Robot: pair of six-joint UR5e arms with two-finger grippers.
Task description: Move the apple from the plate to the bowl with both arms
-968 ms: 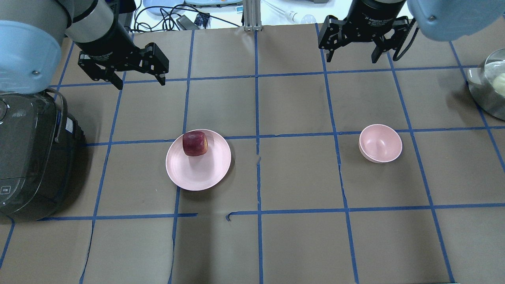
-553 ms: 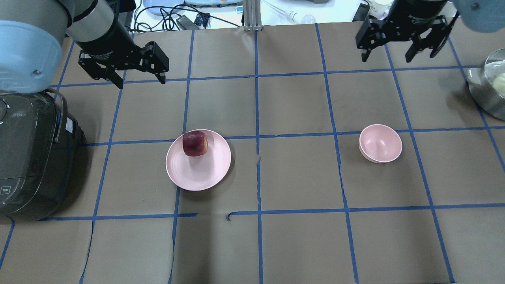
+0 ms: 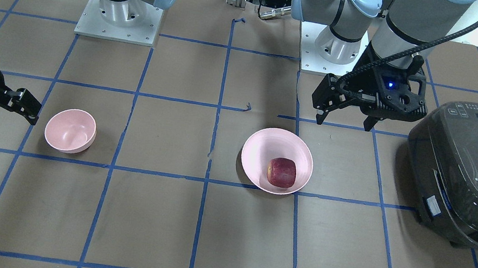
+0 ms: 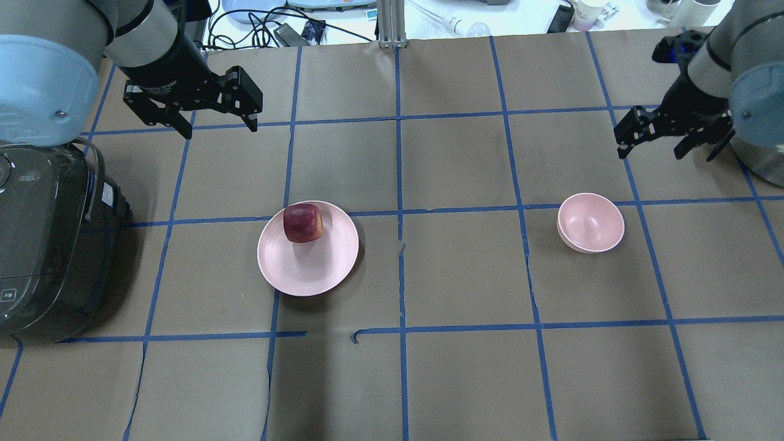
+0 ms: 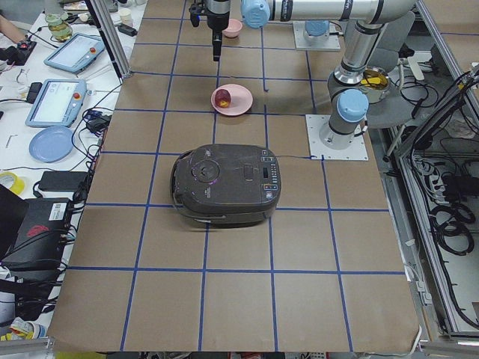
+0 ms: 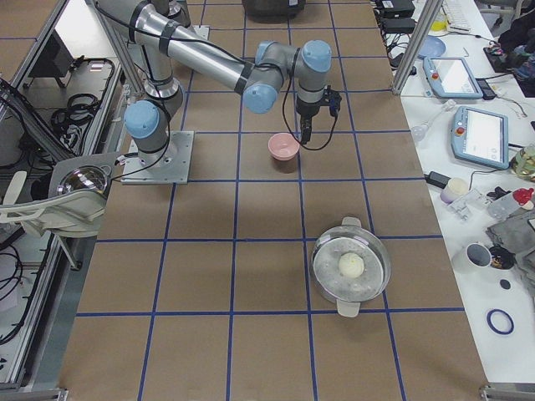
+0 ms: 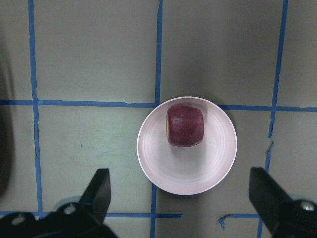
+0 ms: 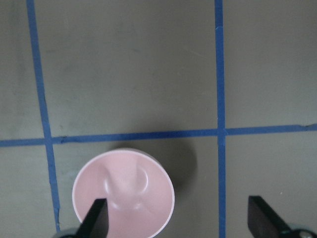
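Overhead exterior view has the apple [image 4: 302, 223] lying on the plate [image 4: 318, 272], near its far rim. The bowl [image 4: 590, 222] sits well apart to the right, empty. Nothing of the transfer looks done: pickup, handover and drop all remain. The left end effector [image 4: 218, 128] hangs wide open beyond the plate, and the right end effector [image 4: 652, 152] hangs wide open beyond the bowl. Brown paper gridded with blue tape covers the desk [image 4: 459, 275]. A dark rice cooker [image 4: 43, 245] stands at its left end, and tablets [image 5: 54, 101] lie on a side bench.

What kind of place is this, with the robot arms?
Most likely a robot lab, not a kitchen. Two silver-grey robot arms are bolted onto a brown paper-covered table marked with a blue tape grid, and grey control tablets with screens lie beside it.
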